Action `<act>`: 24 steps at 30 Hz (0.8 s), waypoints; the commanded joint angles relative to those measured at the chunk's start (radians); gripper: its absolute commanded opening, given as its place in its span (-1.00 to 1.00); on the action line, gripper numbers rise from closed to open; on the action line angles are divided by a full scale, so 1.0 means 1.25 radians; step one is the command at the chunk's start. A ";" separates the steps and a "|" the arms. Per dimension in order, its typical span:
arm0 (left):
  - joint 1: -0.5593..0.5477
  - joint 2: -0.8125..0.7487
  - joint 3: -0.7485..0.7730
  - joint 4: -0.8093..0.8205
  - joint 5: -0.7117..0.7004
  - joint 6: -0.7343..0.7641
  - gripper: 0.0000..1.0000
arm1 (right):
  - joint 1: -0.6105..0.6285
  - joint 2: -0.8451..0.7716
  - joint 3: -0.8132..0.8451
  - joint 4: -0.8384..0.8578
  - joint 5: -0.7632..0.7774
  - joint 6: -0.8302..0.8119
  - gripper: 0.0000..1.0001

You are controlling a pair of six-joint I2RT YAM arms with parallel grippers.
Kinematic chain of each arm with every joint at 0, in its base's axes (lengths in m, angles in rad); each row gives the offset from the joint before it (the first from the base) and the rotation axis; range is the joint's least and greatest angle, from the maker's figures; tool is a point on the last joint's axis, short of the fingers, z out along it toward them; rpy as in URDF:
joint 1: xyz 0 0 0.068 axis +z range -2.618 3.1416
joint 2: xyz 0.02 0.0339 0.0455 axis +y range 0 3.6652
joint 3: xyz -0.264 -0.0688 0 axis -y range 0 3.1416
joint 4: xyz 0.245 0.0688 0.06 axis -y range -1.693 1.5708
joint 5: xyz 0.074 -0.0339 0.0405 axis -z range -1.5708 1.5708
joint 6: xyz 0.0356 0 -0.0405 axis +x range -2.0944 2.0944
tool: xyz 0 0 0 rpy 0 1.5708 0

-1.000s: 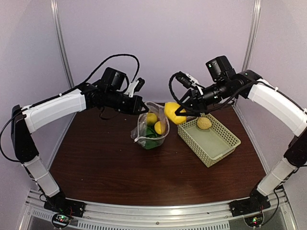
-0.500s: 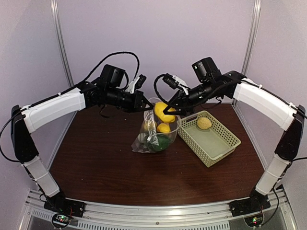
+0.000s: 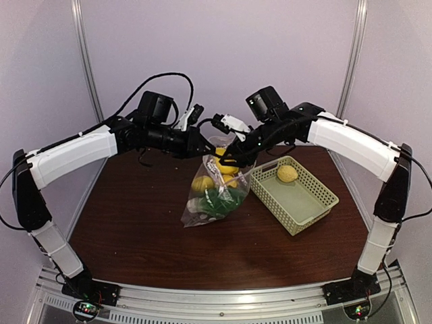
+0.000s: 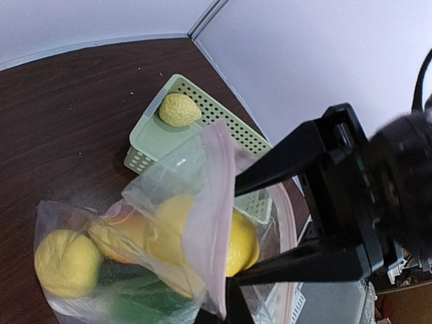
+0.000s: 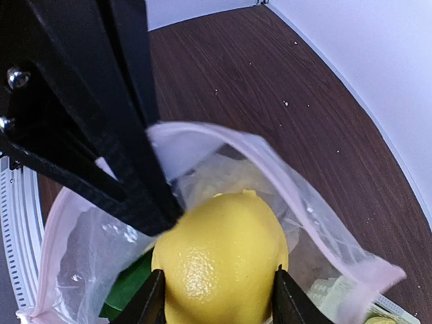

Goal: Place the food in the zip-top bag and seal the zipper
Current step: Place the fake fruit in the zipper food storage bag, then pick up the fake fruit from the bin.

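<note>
The clear zip-top bag (image 3: 210, 196) stands on the table with its mouth held up. My left gripper (image 3: 202, 146) is shut on the bag's pink-edged rim (image 4: 214, 223), its fingertips at the bottom of the left wrist view (image 4: 227, 307). My right gripper (image 3: 229, 157) is shut on a large yellow lemon (image 5: 219, 256), held in the bag's mouth; the lemon also shows in the left wrist view (image 4: 239, 239). Inside the bag lie two more yellow pieces and the green leafy vegetable (image 3: 217, 199). The zipper's slider is not in view.
A pale green lattice basket (image 3: 312, 206) sits right of the bag, with a pale bumpy lemon (image 3: 287, 173) in its far corner. The two grippers are almost touching over the bag. Grey walls close in the back and sides.
My right gripper has carried the lemon leftward from beside the basket into the bag's mouth. The bag has been pulled up and stretched taller, leaning a little to the left.
</note>
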State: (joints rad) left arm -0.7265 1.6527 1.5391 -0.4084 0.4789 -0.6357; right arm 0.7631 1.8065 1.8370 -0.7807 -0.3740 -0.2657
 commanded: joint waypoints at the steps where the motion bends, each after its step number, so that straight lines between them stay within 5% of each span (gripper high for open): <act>1: -0.004 -0.029 -0.014 0.081 0.018 -0.015 -1.00 | 0.049 0.024 0.050 -0.035 0.079 -0.018 0.07; 8: -0.004 -0.037 -0.032 0.083 -0.004 -0.012 -1.00 | 0.053 0.005 0.071 -0.063 0.090 -0.031 0.46; 17: 0.002 -0.068 -0.032 0.033 -0.070 0.011 -1.00 | 0.041 -0.180 0.010 -0.057 0.128 -0.083 0.46; 21: 0.012 -0.077 -0.025 -0.046 -0.218 0.103 -1.00 | -0.035 -0.286 -0.100 0.022 0.213 -0.096 0.56; 24: -0.008 -0.032 0.018 -0.084 -0.092 0.158 -1.00 | -0.150 -0.299 -0.183 0.053 0.195 -0.082 0.55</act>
State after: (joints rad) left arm -0.7235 1.5883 1.5116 -0.4747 0.3317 -0.5549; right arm 0.7223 1.4361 1.7279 -0.7773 -0.1997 -0.3691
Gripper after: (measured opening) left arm 0.010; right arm 0.777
